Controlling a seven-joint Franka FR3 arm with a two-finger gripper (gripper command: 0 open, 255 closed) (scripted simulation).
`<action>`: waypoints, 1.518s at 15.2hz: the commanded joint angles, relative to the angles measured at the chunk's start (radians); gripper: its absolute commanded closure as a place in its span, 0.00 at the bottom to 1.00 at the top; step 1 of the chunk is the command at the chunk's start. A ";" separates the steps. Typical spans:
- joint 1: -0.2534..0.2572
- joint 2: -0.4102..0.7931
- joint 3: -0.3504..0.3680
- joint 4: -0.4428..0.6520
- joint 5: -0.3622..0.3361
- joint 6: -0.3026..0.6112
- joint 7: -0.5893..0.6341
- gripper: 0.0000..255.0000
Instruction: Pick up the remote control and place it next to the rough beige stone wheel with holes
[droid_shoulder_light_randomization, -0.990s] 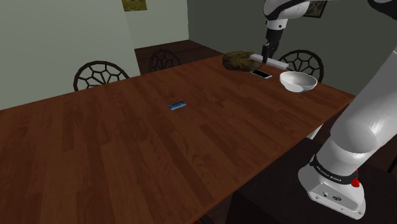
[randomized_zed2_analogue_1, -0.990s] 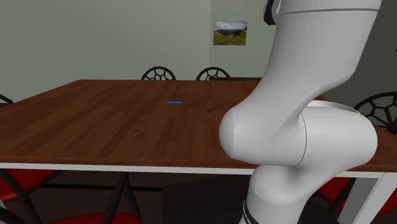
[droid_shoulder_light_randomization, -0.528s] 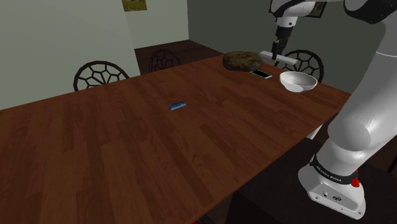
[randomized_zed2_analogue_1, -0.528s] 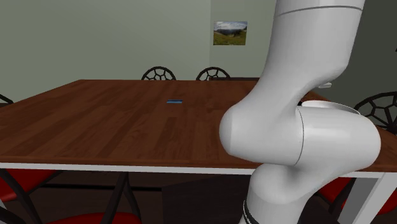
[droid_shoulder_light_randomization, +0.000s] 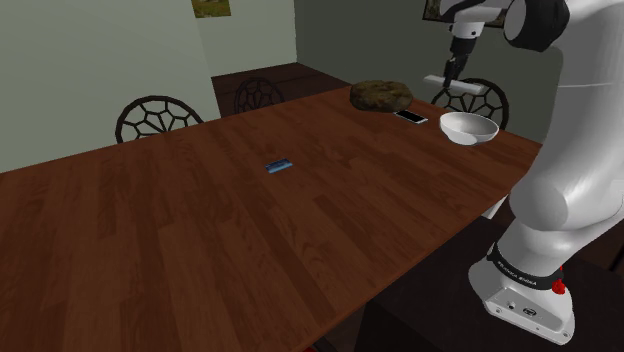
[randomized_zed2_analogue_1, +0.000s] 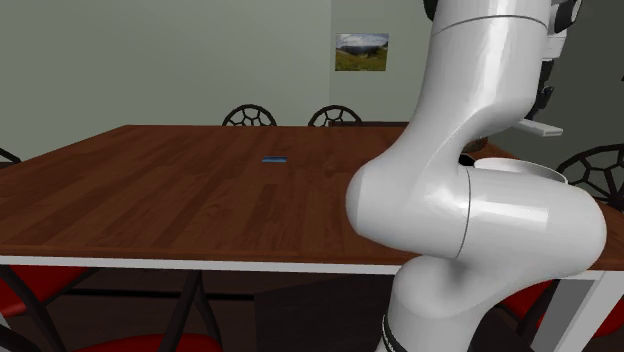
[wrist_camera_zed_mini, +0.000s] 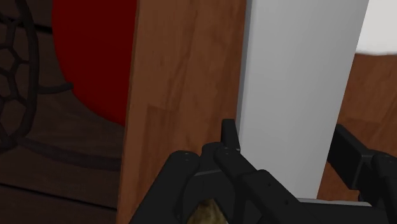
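Clamped on the white remote control (droid_shoulder_light_randomization: 465, 86), the hand (droid_shoulder_light_randomization: 452, 77) was held clear of the worktop (droid_shoulder_light_randomization: 300, 220) over its far end. In the wrist view the black fingers (wrist_camera_zed_mini: 229, 133) were seen pressed against the remote's two long edges, with the slab carried flat. That flat, raised carry was judged to suit two needs: nothing on the worktop would be struck on the way across, and the remote could be laid straight down.

In the shoulder view the rough brownish stone (droid_shoulder_light_randomization: 380, 95) was found at about eight o'clock from the hand, near but not yet beneath it, so the crossing was judged not yet done.

A white bowl (droid_shoulder_light_randomization: 469, 128) stood at about six o'clock from the hand, almost under the carried remote. A flat phone-like slab (droid_shoulder_light_randomization: 410, 117) lay at seven o'clock, just beside the stone and between it and the bowl. The spot at the stone's four o'clock was therefore judged crowded, and a descent there would have to be made with care.

A small blue card (droid_shoulder_light_randomization: 279, 165) lay at the stone's eight o'clock, well apart and out of the way. A web-backed chair (droid_shoulder_light_randomization: 492, 100) was seen beyond the worktop's edge behind the remote.
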 joint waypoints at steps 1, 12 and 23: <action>-0.047 0.065 -0.004 0.094 0.029 -0.035 -0.043 1.00; -0.137 0.211 0.006 0.204 0.087 -0.010 -0.113 1.00; -0.128 0.237 0.016 0.095 0.103 0.121 -0.126 1.00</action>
